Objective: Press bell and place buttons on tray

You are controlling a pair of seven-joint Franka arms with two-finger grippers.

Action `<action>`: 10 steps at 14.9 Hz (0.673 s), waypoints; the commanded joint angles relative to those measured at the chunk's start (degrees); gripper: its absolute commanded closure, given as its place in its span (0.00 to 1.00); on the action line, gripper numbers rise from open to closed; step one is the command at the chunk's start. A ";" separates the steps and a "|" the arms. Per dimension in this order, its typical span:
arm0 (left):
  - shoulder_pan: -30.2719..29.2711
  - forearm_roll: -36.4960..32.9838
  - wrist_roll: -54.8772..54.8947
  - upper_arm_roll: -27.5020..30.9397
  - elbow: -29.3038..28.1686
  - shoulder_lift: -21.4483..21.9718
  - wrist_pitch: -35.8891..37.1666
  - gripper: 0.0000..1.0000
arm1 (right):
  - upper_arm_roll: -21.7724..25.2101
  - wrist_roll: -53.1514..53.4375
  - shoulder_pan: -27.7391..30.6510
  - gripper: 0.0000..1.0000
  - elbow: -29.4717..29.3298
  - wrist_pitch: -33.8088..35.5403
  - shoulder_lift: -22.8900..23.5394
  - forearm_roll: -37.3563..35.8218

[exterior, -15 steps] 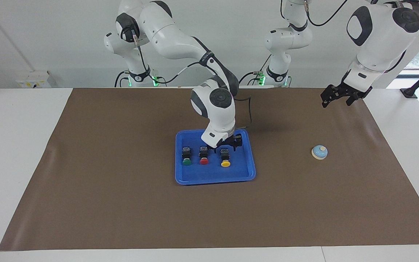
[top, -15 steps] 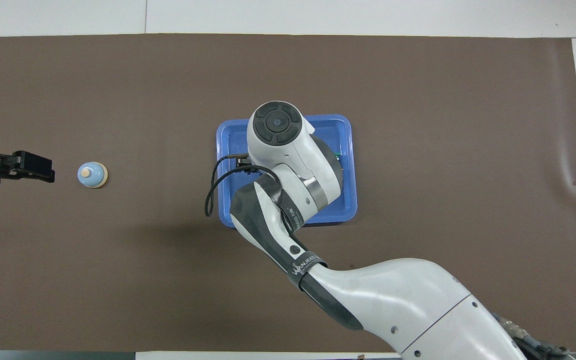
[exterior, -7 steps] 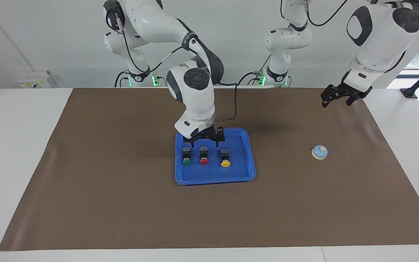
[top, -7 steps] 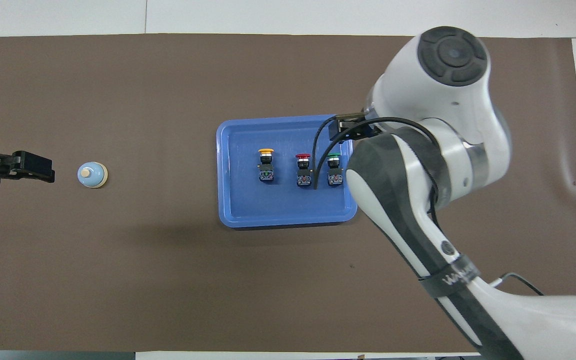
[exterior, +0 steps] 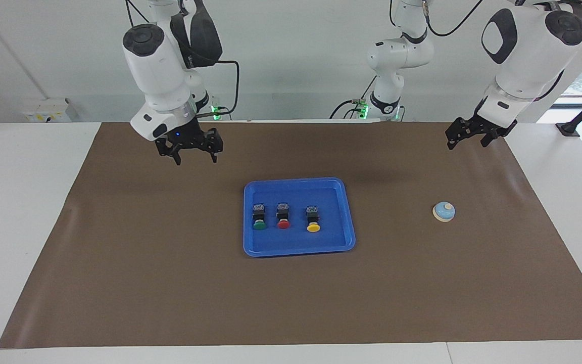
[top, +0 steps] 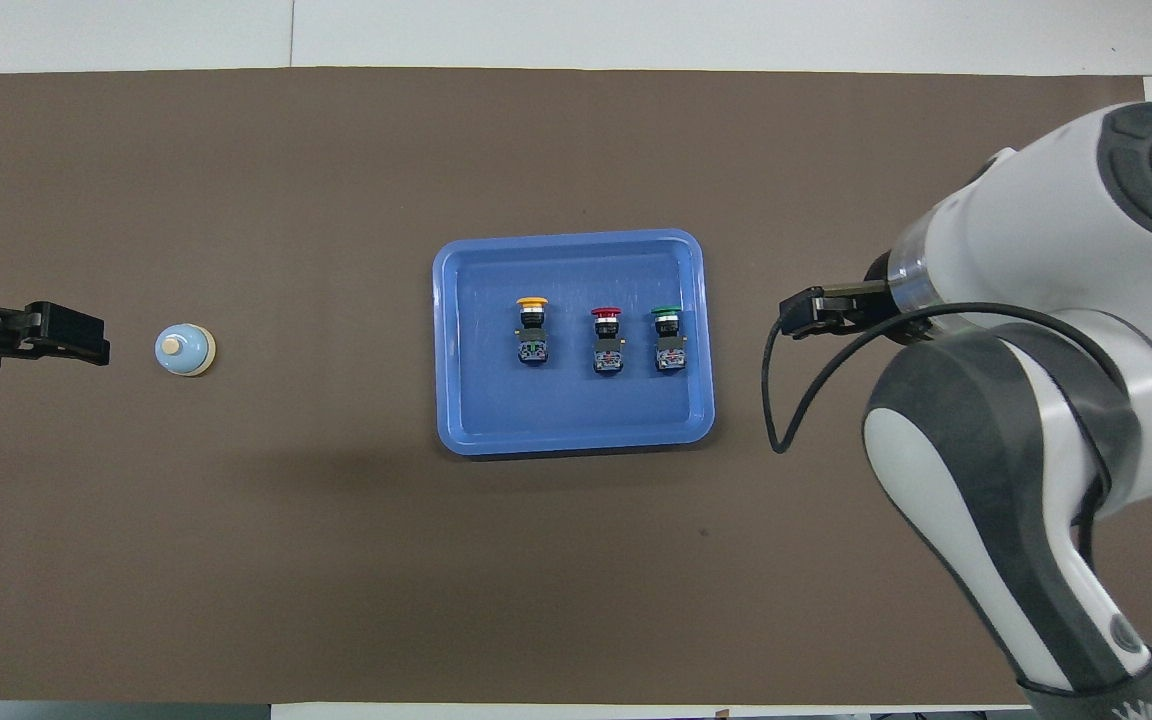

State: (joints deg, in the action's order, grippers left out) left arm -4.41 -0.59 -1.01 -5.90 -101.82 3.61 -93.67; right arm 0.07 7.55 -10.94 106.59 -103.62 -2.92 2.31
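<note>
Three buttons stand in a row on the blue tray: green, red and yellow. The light-blue bell sits on the mat toward the left arm's end. My right gripper hangs open and empty, high over bare mat toward the right arm's end, well away from the tray. In the overhead view it shows just left of its own wrist. My left gripper waits open and empty in the air beside the bell.
A brown mat covers most of the white table. The right arm's bulky wrist and forearm with a loose black cable overhang the mat at that arm's end in the overhead view.
My right gripper has risen off the tray and swung back toward its own end of the table, uncovering the three buttons. The left arm, bell and tray have not moved.
</note>
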 commanded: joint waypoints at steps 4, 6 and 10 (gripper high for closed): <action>0.28 0.06 -0.13 0.37 -0.22 0.60 -0.46 0.00 | -0.68 -11.75 11.19 0.00 1.07 -1.14 -2.35 -1.08; 0.28 0.06 -0.13 0.37 -0.22 0.69 -0.46 0.00 | -0.68 -13.78 12.26 0.00 -0.93 0.16 -2.00 -1.08; 0.28 0.06 -0.13 0.37 -0.22 0.60 -0.46 0.00 | -0.68 -13.44 13.48 0.00 -9.90 9.30 1.42 -0.90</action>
State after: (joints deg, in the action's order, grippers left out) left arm -4.41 -0.59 -1.01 -5.90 -101.82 3.61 -93.67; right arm 0.16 -5.37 1.01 102.41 -98.74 -4.23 1.82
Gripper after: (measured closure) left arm 0.000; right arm 0.000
